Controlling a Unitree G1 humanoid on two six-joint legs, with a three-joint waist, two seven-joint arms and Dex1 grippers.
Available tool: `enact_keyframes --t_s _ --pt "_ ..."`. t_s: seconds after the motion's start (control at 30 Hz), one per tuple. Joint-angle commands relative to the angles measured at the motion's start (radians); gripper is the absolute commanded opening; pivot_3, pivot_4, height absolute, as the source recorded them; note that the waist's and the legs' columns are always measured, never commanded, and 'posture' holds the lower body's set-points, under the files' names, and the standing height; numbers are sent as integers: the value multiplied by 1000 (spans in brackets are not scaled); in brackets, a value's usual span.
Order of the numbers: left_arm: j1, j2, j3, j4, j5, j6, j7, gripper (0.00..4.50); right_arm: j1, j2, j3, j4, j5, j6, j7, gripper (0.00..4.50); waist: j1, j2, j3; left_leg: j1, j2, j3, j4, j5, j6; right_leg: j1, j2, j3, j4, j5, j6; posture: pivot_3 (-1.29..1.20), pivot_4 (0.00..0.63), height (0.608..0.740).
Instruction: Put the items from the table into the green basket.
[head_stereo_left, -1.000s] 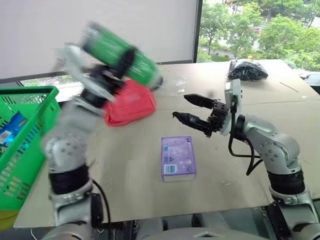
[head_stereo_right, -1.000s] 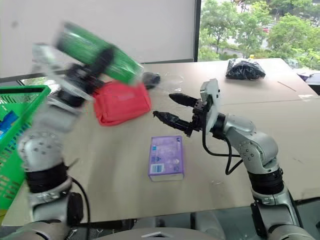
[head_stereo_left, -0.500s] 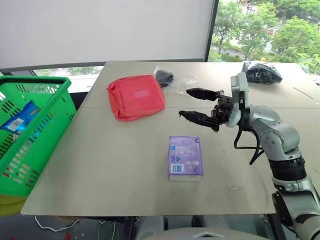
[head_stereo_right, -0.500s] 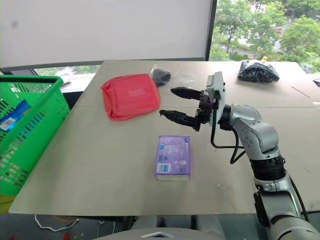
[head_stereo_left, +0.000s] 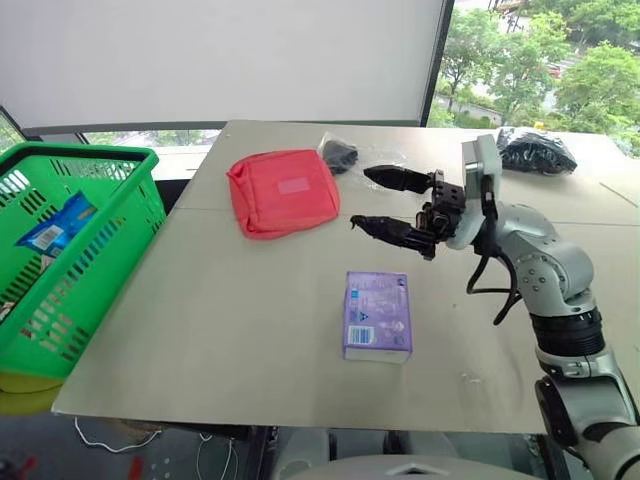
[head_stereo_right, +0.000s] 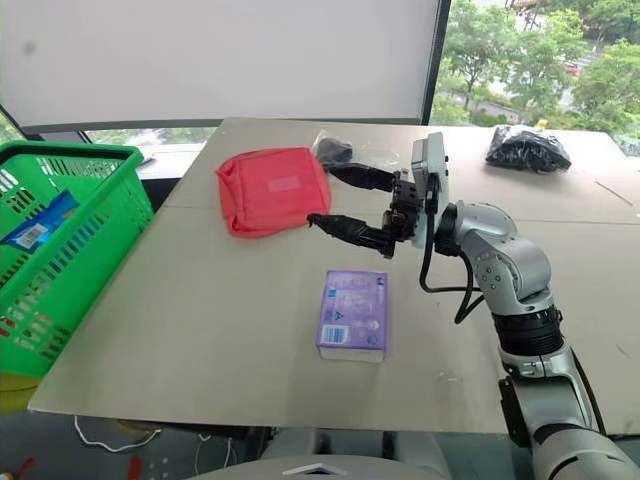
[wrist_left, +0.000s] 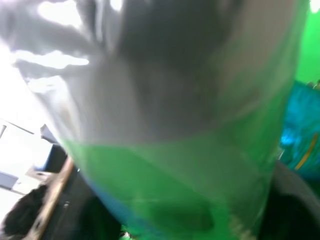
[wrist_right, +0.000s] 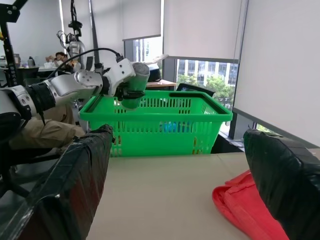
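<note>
Items left on the worktop (head_stereo_left: 250, 330) are the purple box (head_stereo_left: 377, 315), red pouch (head_stereo_left: 283, 192), clear bag (head_stereo_left: 345, 155) and black bag (head_stereo_left: 536, 151); I judge the left tool (wrist_right: 131, 94), over the green basket (wrist_right: 155, 121), is dropping the cylinder (wrist_right: 132, 101), its fingers unreadable, so the spread, empty right tool (head_stereo_left: 385, 203) must descend onto the box.

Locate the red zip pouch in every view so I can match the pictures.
Left eye view: red zip pouch, upper centre of the table, left of the right gripper.
Right eye view: same spot.
Right wrist view: one corner, beside a finger.
Left wrist view: not recognisable.
Shared landmark: the green basket.
</note>
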Motion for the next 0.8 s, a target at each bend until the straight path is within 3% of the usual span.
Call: enact_keyframes --t_s 0.03,0.57,0.8 --pt "-74 20 -27 48 -1 -87 -7 4420 -20 -5 -31 -43 -6 -31 -9 4500 -2 0 0 0 0 0 0 0 0 0 0 0 0 0 0 51 0 740" --pt "-196 -20 -6 89 -87 -99 28 4420 15 -21 -49 -70 -11 -41 -29 4500 -54 -2 -2 -11 -1 -1 4 3 -4 -11 0 -2 3 0 0 13 0 740" --pt "-287 -94 131 102 -258 -17 59 4420 20 -21 -51 -68 -16 -44 -27 4500 -54 -2 -2 -12 -1 -1 11 3 -4 -11 0 -3 8 0 0 8 0 740"
